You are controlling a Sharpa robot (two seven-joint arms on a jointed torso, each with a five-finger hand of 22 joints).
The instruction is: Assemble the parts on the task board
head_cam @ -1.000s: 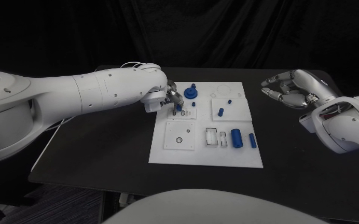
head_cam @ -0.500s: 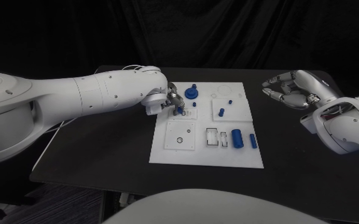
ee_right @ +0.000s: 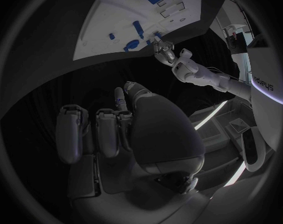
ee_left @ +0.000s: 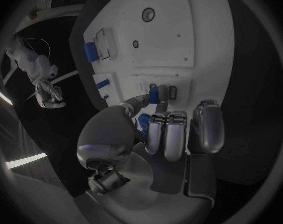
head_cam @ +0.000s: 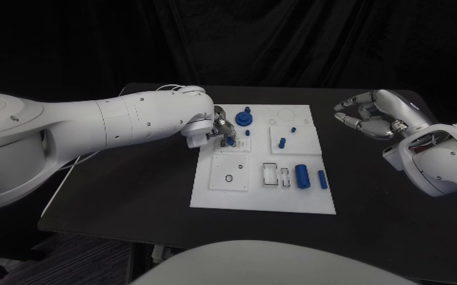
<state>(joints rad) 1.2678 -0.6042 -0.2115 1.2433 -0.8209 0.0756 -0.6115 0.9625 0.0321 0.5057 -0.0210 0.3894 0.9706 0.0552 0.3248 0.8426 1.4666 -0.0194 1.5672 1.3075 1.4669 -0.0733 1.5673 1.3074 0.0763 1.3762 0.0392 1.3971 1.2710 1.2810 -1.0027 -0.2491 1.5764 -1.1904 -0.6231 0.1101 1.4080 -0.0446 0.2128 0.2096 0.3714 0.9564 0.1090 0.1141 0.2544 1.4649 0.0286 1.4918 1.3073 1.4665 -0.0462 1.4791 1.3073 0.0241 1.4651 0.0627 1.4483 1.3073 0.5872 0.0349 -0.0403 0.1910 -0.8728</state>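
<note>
Left hand (head_cam: pixel 220 128) sits over the far-left part of the task board (head_cam: pixel 264 200), thumb and a fingertip pinching a small blue peg (ee_left: pixel 153 94) – the left wrist view shows it best, with the peg right at a little slotted block (ee_left: pixel 168 91) on the board. The other fingers of that hand are curled down beside it, not on anything.

Right hand (head_cam: pixel 373 117) hangs off to the right of the board, well apart from it, above the black table (head_cam: pixel 124 186). Fingers are curled in loosely and there's nothing in them.

Parts on the board – a round blue knob (head_cam: pixel 245 117) at the far end just beside the left hand, a short blue pin (head_cam: pixel 282 143) and a tiny blue bit (head_cam: pixel 293 129) on the right-hand square plate, then nearer the robot a fat blue cylinder (head_cam: pixel 301 175) with a thinner blue rod (head_cam: pixel 322 179) just to its right. Near-left square plate (head_cam: pixel 230 171) has a small ring-shaped hole in it.
</note>
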